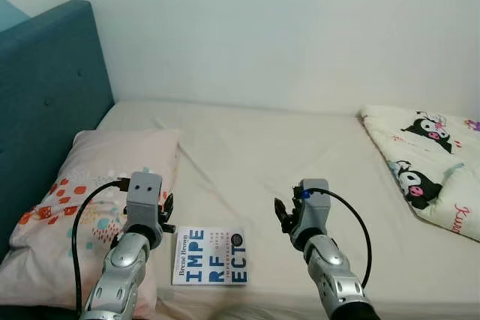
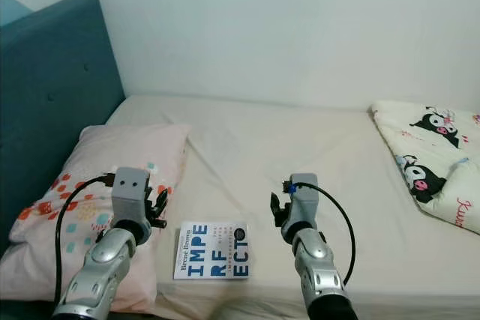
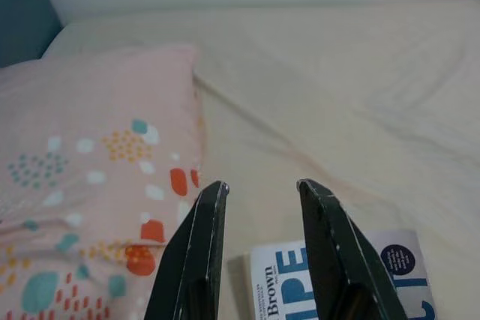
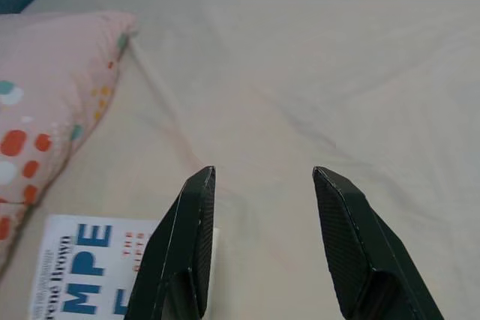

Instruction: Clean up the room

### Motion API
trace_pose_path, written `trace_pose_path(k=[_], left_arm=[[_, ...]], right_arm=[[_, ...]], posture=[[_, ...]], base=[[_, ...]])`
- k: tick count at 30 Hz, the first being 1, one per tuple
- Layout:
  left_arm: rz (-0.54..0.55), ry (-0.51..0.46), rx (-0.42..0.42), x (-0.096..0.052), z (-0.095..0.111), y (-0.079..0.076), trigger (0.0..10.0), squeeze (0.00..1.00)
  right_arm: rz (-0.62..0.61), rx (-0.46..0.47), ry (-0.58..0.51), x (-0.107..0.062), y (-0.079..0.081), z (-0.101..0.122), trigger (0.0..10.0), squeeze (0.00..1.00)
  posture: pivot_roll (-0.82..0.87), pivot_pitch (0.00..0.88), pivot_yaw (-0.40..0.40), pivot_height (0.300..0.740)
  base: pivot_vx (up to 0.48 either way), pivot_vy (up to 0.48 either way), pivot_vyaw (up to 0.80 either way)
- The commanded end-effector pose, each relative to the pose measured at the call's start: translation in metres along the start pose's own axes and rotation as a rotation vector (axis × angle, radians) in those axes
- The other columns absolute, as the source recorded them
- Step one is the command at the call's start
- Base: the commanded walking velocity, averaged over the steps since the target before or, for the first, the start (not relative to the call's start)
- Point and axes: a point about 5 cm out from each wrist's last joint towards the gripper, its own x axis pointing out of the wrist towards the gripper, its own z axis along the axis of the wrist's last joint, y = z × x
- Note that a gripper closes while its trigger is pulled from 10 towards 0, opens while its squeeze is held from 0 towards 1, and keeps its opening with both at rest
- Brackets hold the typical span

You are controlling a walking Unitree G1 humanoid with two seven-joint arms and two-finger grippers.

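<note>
A bed (image 1: 300, 155) with a cream sheet was seen from above, set against a pale wall (image 1: 300, 28). A blue-green headboard (image 1: 45, 103) was seen on the robot's left.

A white book (image 1: 210, 255) with big blue letters was laid flat on the sheet, near the front edge of the bed. It was placed between the two arms and just beside a pink pillow (image 1: 82, 200). The pillow was dotted with red, orange and teal spots and was laid next to the headboard. At the far right of the bed, a cream blanket (image 1: 431, 162) with black and pink cartoon animals was spread out.

The left gripper (image 3: 259, 189) was held up over the edge of the pillow, close to the left side of the book. Its two black fingers (image 3: 196, 237) were kept apart, and nothing was held between them. In the left wrist view, the top of the book was seen just under the finger on the book's side.

The right gripper (image 4: 262, 177) was held over the bare sheet, a little to the right of the book. Its fingers (image 4: 341, 230) were also spread apart, with nothing gripped. In the right wrist view, the book's corner was seen under the finger nearer the pillow.

The book was not touched by either gripper.
</note>
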Motion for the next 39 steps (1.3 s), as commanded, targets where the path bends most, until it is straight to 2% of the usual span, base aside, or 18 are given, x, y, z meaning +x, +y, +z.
trace_pose_path(k=[1,8,11,18,20,25,33,39], left_arm=[[-0.008,-0.006,0.022,0.004,0.0,-0.001,10.0,0.0],[0.018,-0.008,0.019,0.009,0.003,0.006,10.0,0.0],[-0.017,0.015,0.043,0.013,-0.002,-0.001,10.0,0.0],[-0.077,0.001,0.016,0.012,0.001,-0.014,10.0,0.0],[-0.063,0.009,0.016,0.01,-0.003,-0.009,10.0,0.0],[0.019,0.036,-0.009,0.008,-0.008,0.006,10.0,0.0],[0.052,0.005,-0.027,0.007,-0.003,0.013,10.0,0.0],[0.014,0.015,-0.016,0.009,-0.002,0.006,10.0,0.0]], right_arm=[[-0.016,-0.031,0.0,-0.001,-0.002,-0.003,10.0,0.0],[-0.013,-0.081,-0.005,-0.004,-0.011,-0.006,10.0,0.0],[-0.066,-0.045,-0.003,-0.008,-0.015,-0.012,10.0,0.0],[-0.104,0.01,-0.013,-0.012,-0.017,-0.011,10.0,0.0],[-0.13,0.039,-0.032,-0.014,-0.017,-0.01,10.0,0.0],[-0.144,0.038,-0.074,-0.017,-0.016,-0.008,10.0,0.0],[-0.081,-0.024,-0.082,-0.015,-0.01,-0.004,10.0,0.0],[-0.105,0.025,-0.08,-0.019,-0.009,-0.005,10.0,0.0]], posture=[[0.11,0.0,-0.071,0.74],[0.1,0.0,-0.042,0.74],[0.1,0.0,-0.035,0.74],[0.08,0.0,-0.027,0.74],[0.06,0.0,-0.012,0.74],[0.06,0.0,-0.003,0.74],[0.07,0.0,-0.007,0.74],[0.07,0.0,0.016,0.74]], base=[[0.0,0.0,0.0],[0.0,0.0,0.0],[0.0,0.0,0.0],[0.0,0.0,0.0],[0.0,0.0,0.0],[0.0,0.0,0.0],[0.0,0.0,0.0],[0.0,0.0,0.0]])
